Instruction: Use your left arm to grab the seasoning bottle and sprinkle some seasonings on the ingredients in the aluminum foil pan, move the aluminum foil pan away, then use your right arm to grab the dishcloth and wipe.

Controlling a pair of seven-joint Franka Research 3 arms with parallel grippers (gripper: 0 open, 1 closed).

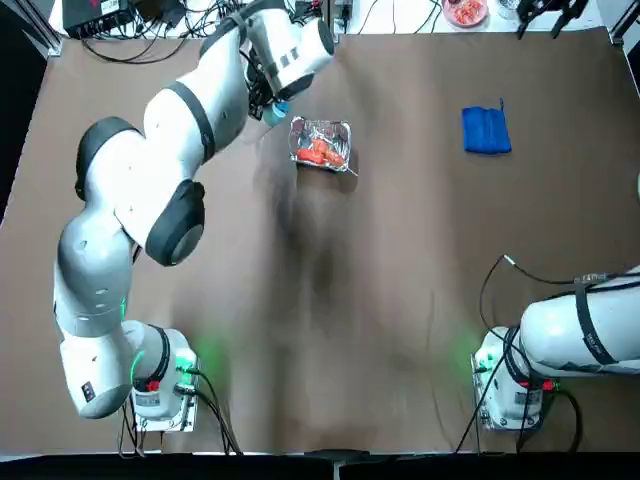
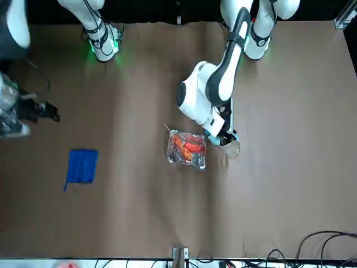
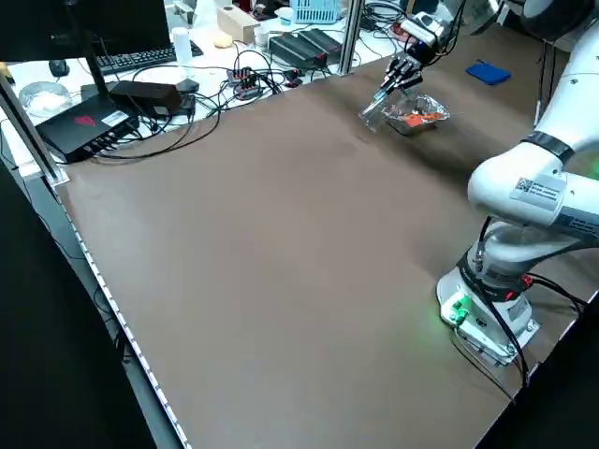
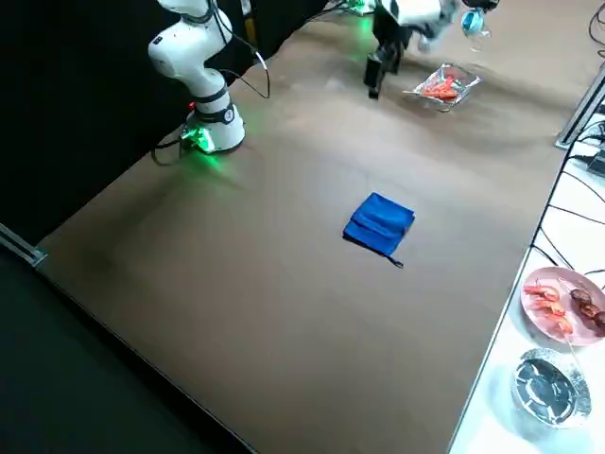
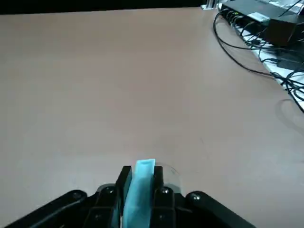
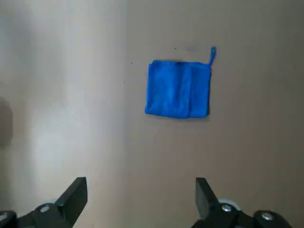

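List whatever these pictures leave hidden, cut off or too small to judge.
- Seasoning bottle: top view, the left arm covers all but its cap; whether seasoning is falling cannot be seen anywhere.
- Left gripper: left wrist view shows only the blue cap between its fingers, not the bottle body.
- Ingredients in the aluminum foil pan: too small to identify.
- Right gripper: cut off by the top view's edge.

**A robot lab, not a kitchen**

This looks like a lab where robots get tested. Two big white-and-grey robot arms are bolted near one edge of a wide brown table, and green lights glow at their bases. Past the far edge lie black cables, black boxes, a keyboard and a blue basket. A pink plate of food sits off one corner.
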